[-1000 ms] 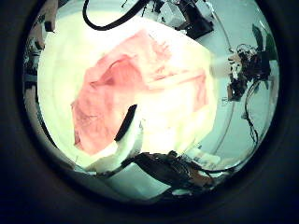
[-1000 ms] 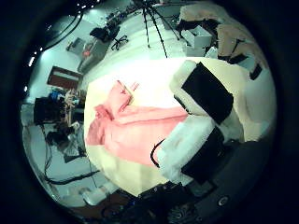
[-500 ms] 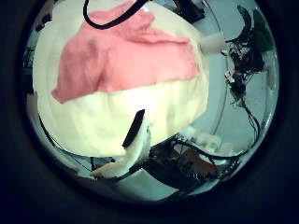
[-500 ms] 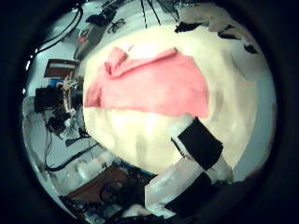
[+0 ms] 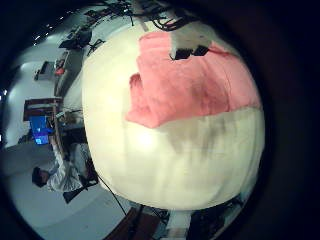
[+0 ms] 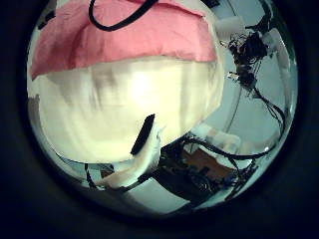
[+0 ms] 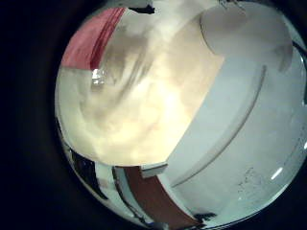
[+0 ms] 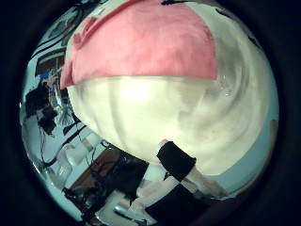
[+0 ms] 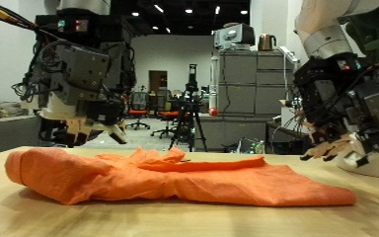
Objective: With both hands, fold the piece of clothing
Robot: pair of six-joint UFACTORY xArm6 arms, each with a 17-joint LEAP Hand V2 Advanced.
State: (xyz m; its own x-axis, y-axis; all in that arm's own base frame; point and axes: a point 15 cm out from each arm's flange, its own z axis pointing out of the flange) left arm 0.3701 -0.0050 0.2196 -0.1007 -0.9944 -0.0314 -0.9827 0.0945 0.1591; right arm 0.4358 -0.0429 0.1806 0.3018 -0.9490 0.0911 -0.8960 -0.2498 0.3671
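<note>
Orange garment (image 9: 177, 176) lying rumpled on counter (image 9: 189, 222), below both robot hands; left robot hand (image 9: 87, 123) and right robot hand (image 9: 337, 146) hovering, fingers relaxed, holding nothing.

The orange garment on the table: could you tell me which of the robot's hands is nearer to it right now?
Left, narrowly. The left hand hangs right above the bunched end of the orange garment. The right hand hovers over the flat end, off towards its edge. Neither touches the garment.
</note>
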